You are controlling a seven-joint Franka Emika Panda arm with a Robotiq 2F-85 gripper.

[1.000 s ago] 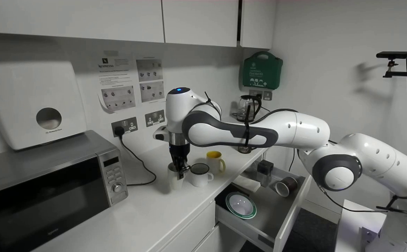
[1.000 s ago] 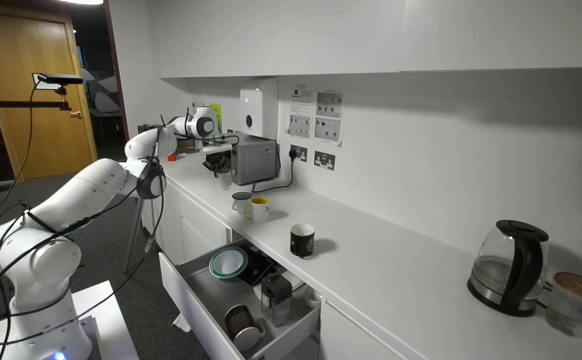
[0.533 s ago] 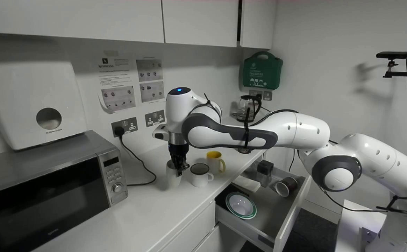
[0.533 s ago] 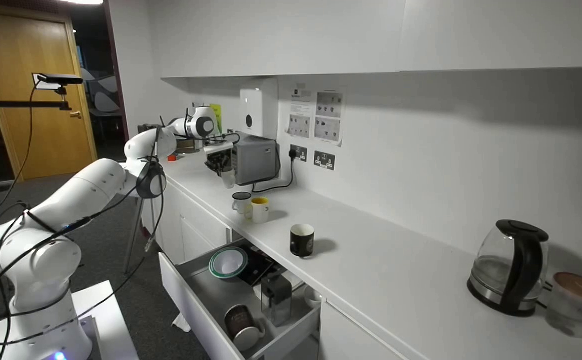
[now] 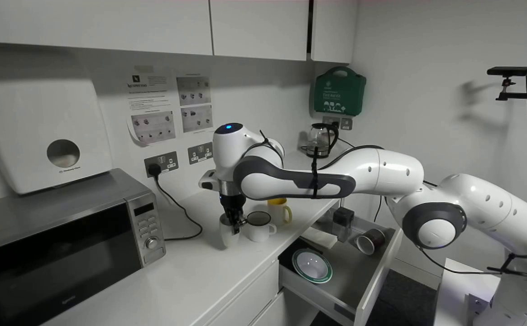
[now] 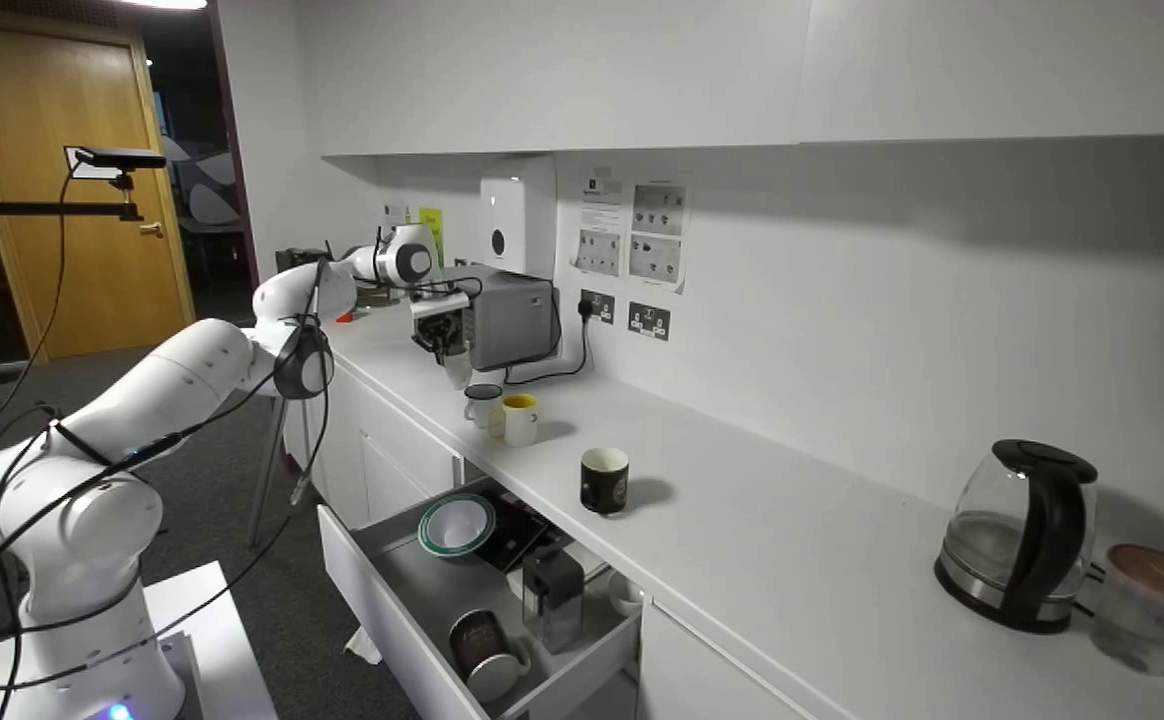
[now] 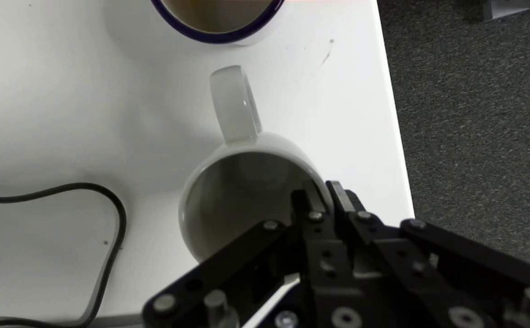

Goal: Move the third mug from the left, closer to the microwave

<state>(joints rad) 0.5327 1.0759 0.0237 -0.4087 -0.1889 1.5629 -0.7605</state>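
The leftmost mug, plain white (image 5: 229,240) (image 6: 458,371), hangs slightly tilted in my gripper (image 5: 235,229). Seen from the wrist, one finger is inside the mug (image 7: 247,191) and one outside, so my gripper (image 7: 321,186) is shut on its rim wall. The mug's handle points toward the squat white cup with the dark rim (image 7: 219,35). Whether the mug's base touches the counter I cannot tell. The silver-grey microwave (image 5: 59,253) (image 6: 514,318) stands across a stretch of counter from the mug in an exterior view.
Close beside the held mug stand the squat white cup (image 5: 259,232) and a yellow mug (image 5: 278,212). A black mug (image 6: 604,485) is farther along. A black cable (image 7: 121,218) lies on the counter. Below the counter edge, a drawer (image 6: 382,610) is pulled out.
Half a second ago the mug rose slightly. Since then arm and mug have come down and shifted a little toward the squat white cup, and the mug leans more. My grip on it stays.
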